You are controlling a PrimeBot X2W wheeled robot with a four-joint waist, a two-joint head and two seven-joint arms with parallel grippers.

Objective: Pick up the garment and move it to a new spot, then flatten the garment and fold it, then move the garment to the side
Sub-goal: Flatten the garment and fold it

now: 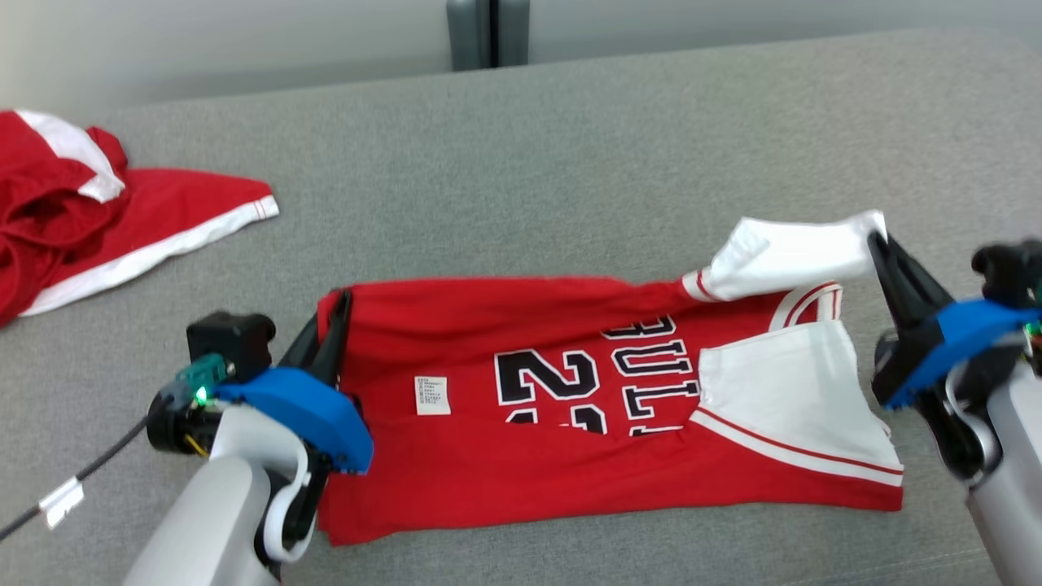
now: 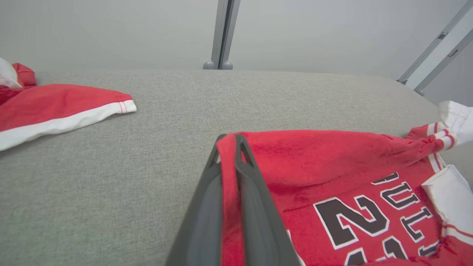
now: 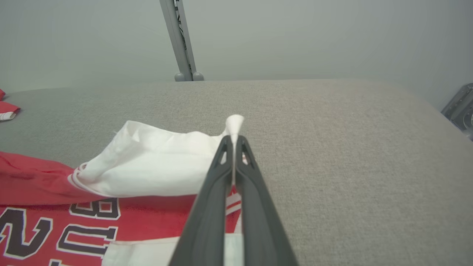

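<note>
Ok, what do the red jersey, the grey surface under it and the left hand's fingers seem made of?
The jersey: soft knit cloth, matte, probably cotton or polyester; it creases and drapes, slightly fuzzy in the left wrist view. The grey surface: woven upholstery-like fabric, fine weave visible. The left hand's fingers: dark moulded plastic or rubber, smooth, dull sheen; which, I cannot tell.

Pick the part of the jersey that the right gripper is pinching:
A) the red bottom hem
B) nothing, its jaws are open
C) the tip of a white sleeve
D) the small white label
C: in the right wrist view the right gripper is shut, with the tip of the red jersey's white sleeve poking out between its fingers.
</note>
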